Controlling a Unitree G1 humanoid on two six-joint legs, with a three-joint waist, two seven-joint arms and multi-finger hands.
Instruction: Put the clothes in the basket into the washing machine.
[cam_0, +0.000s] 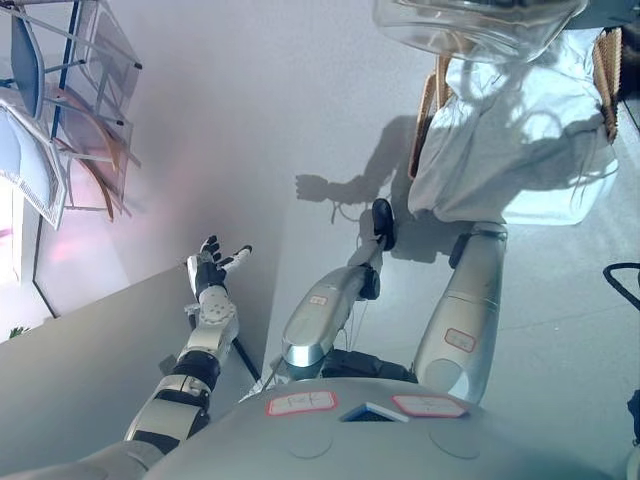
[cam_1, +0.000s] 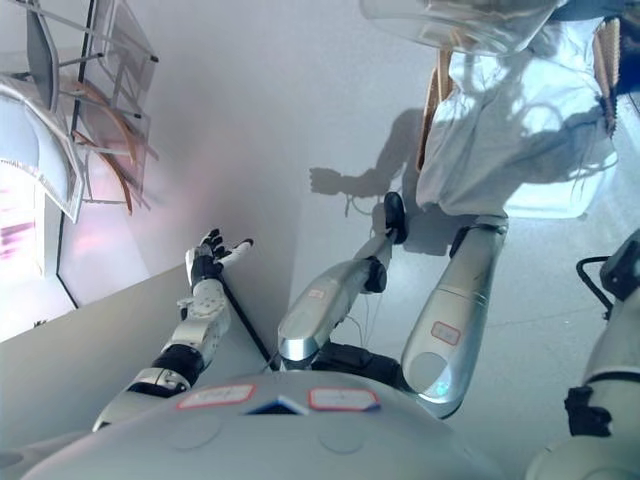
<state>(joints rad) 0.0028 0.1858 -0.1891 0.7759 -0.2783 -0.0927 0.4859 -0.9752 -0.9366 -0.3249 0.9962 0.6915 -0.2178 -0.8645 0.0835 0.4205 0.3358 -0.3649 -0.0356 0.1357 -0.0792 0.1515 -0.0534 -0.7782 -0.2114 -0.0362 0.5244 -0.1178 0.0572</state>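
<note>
A wicker basket (cam_0: 431, 105) stands on the floor ahead at the upper right, with white clothes (cam_0: 520, 150) heaped in it and spilling over its front rim. Just beyond it, at the top edge, is a clear round glass washing machine door (cam_0: 470, 25). My left hand (cam_0: 212, 262) is raised at the left of centre, open and empty, well to the left of the basket. My right arm comes in at the right edge of the right eye view. Its hand (cam_1: 627, 262) is cut off by the edge, below and to the right of the basket.
Several light chairs (cam_0: 90, 120) with thin metal legs stand at the upper left. A pale wall (cam_0: 80, 350) runs along the lower left beside my left arm. Grey floor (cam_0: 250, 120) lies between the chairs and the basket.
</note>
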